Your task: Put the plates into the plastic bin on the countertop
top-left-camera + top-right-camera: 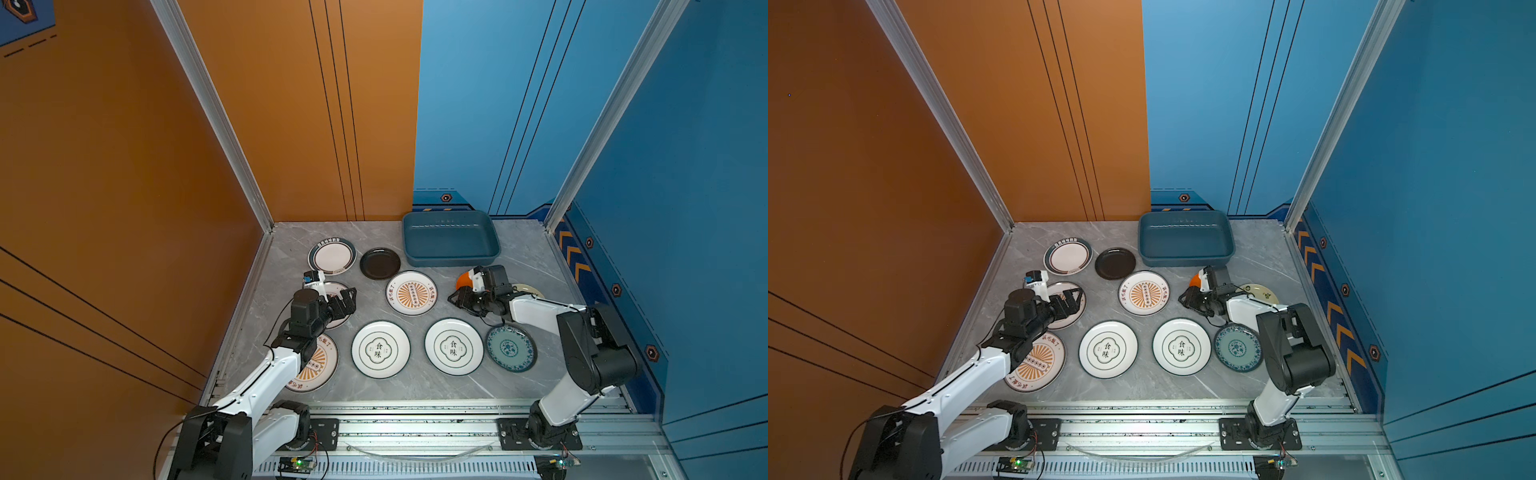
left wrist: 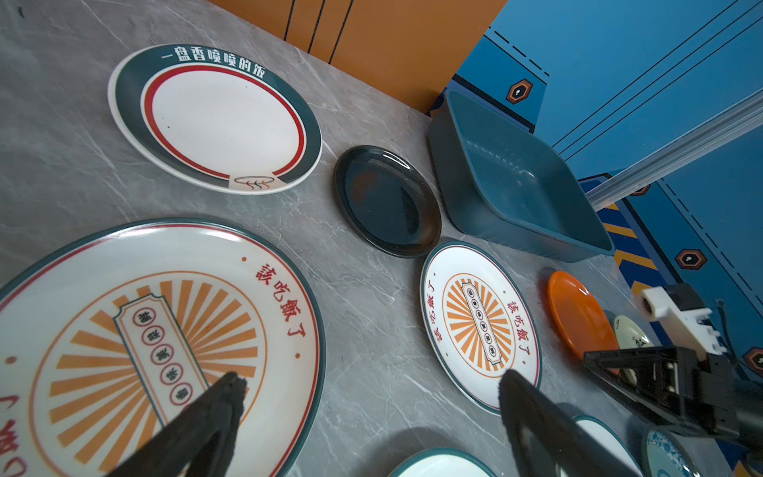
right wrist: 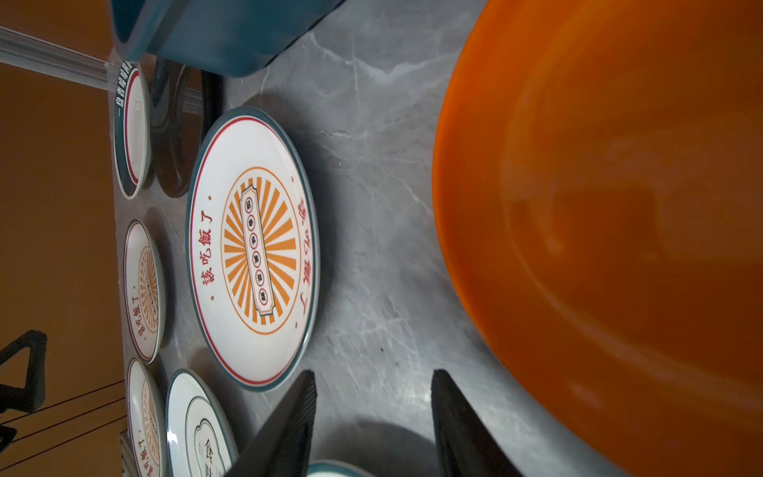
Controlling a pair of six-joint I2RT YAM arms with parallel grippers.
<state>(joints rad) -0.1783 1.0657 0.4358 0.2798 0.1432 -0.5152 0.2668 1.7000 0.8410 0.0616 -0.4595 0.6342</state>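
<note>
Several plates lie flat on the grey countertop (image 1: 419,386). The teal-blue plastic bin (image 1: 451,239) stands empty at the back right. My left gripper (image 1: 347,297) hangs open above the edge of a sunburst plate (image 2: 124,330), with one finger over the plate and nothing between the fingers. My right gripper (image 1: 455,297) sits low beside the orange plate (image 3: 619,206). Its jaws (image 3: 374,373) stand apart over bare countertop and the orange plate lies outside them. Most of that plate is hidden under the right wrist in both top views.
A dark-rimmed white plate (image 1: 331,256) and a black plate (image 1: 380,263) lie left of the bin. A second sunburst plate (image 1: 411,293) is at the centre. Two green-emblem plates (image 1: 380,349) (image 1: 454,346) and a teal floral plate (image 1: 511,348) lie in front, and a cream plate (image 1: 528,289) sits behind the right arm.
</note>
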